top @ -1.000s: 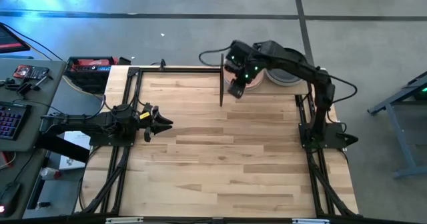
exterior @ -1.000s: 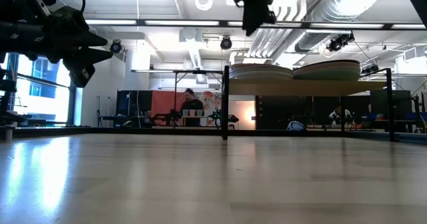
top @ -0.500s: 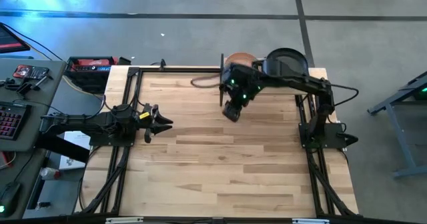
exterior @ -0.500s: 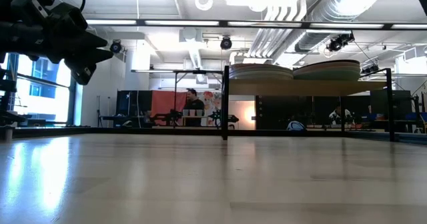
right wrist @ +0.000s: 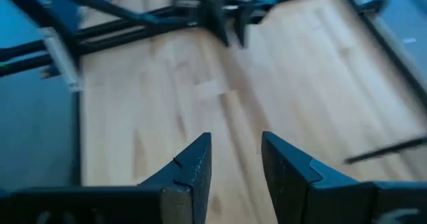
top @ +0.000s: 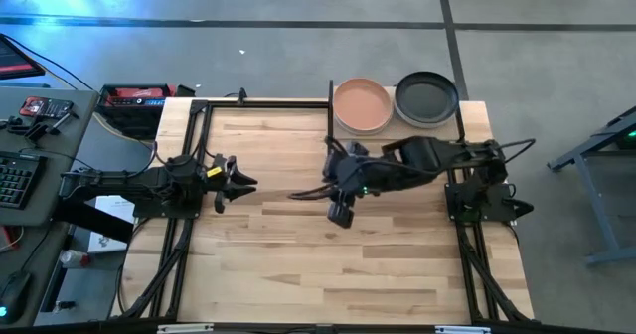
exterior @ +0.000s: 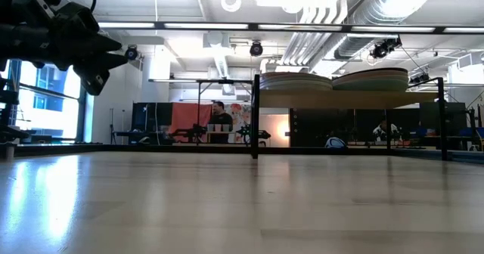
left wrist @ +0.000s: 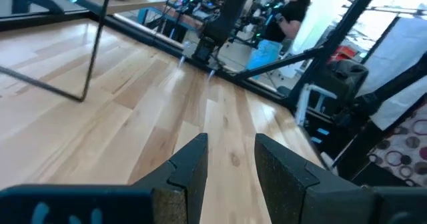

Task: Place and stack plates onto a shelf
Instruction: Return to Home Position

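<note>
Plates point(exterior: 295, 81) lie in two stacks side by side on the shelf point(exterior: 348, 97), which stands along the far edge of the tabletop point(top: 298, 264), on its right half; we find none on the bare wood.

At the left, the left tool point(top: 246, 183) waits over the tabletop's left side, its fingers point(left wrist: 190, 174) a narrow gap apart and holding nothing. Near the middle, the right tool point(top: 341, 215) hangs over open wood, clear of the shelf, its fingers point(right wrist: 190, 171) likewise narrowly parted and empty. Farther right, a terracotta plate point(top: 361, 104) tops one stack and a dark plate point(top: 426, 96) the other.

We judge the stacking done, with only the retreat left. The risk lies in the folding right arm. If its elbow swings toward the far edge, it could knock the thin black upright point(top: 329, 115). That would shake the raised stacks, which might slide or topple.
</note>
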Controlling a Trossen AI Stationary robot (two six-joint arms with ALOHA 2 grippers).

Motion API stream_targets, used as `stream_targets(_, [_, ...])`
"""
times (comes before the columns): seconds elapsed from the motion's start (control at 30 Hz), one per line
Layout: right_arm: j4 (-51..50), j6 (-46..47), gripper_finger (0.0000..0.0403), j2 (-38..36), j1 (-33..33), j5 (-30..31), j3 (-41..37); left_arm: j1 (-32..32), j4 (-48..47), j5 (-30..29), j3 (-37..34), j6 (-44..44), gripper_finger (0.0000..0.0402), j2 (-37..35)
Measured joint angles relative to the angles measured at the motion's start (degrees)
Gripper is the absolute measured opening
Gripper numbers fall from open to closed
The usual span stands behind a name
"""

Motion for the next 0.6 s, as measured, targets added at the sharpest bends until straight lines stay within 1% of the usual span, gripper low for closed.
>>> stream_targets(0.07, [-1.2, 0.4, 0.0108, -0.7, 0.9, 3.8, 0.0, 0.0, 1.2, 1.3, 0.0, 0.5, 0.0113, 0.0])
stream_targets(0.17, [-2.2, -0.5, 0.0108, -3.3, 1.8, 7.4, -0.1, 0.0, 3.6, 3.9, 0.0, 1.9, 0.0113, 0.0])
stream_targets(0.23, [-1.9, -3.3, 0.0108, -5.3, 1.9, 8.6, -0.1, 0.0, 4.6, 5.1, 0.0, 2.0, 0.0113, 0.0])
stream_targets(0.4, [-1.6, -11.6, 0.0108, -11.1, 1.3, 9.2, -0.2, 0.0, 6.5, 6.6, 0.0, 2.0, 0.0113, 0.0])
stream_targets(0.6, [-7.6, -13.0, 0.0108, -19.5, 1.1, 13.3, -1.4, 0.0, 8.1, 7.0, 0.0, 2.0, 0.0113, 0.0])
